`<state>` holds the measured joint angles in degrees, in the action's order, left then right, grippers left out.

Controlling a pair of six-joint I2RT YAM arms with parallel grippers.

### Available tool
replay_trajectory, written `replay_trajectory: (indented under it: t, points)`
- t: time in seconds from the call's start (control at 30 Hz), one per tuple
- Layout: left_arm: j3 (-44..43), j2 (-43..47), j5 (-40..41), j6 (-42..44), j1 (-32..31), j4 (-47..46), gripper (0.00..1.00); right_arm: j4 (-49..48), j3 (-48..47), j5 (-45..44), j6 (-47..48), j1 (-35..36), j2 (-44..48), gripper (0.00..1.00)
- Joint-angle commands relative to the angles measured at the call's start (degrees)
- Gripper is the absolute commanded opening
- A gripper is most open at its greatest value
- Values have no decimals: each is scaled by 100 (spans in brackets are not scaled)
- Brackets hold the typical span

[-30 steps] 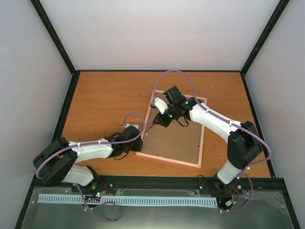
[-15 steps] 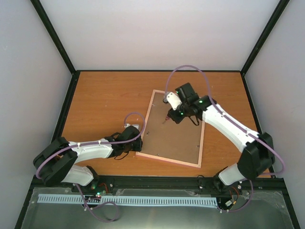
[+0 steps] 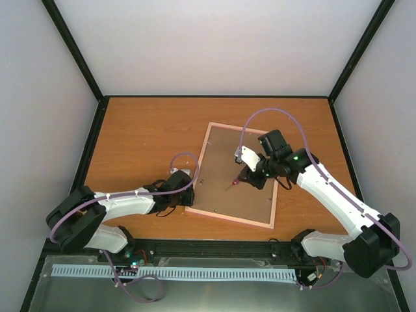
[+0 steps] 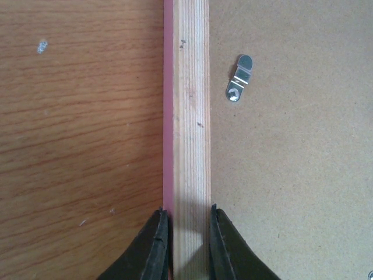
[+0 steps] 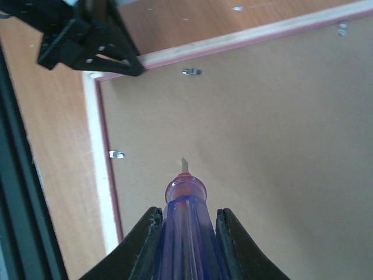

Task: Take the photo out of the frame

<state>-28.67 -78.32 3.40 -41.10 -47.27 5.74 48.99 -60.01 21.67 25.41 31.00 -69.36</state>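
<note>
The frame [image 3: 221, 201] lies face down on the table [image 3: 140, 136] with its brown back panel up, so the photo sits hidden underneath and we can't see it. Our left gripper [image 4: 185, 248] is pinched on the frame's left rail, likely to stop it sliding. Our right gripper [image 5: 186, 233] is clamped on a screwdriver [image 5: 185, 192], tip aimed at the panel. We judge it's there to swing the small metal clips [image 4: 239, 77] aside.
</note>
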Motion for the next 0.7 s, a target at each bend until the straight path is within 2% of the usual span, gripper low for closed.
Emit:
replay_trajectory:
  t: [0.0, 0.27, 0.67]
  points:
    - [-128, -143, -208, 67, -55, 131, 1, 143, 108, 694, 490, 11, 183, 3]
    - [-124, -152, -234, 98, -55, 137, 1, 209, 243, 1285, 667, 19, -55, 3]
    - [-139, -81, -234, 139, -54, 135, 1, 272, 253, 1488, 794, 33, -381, 3]
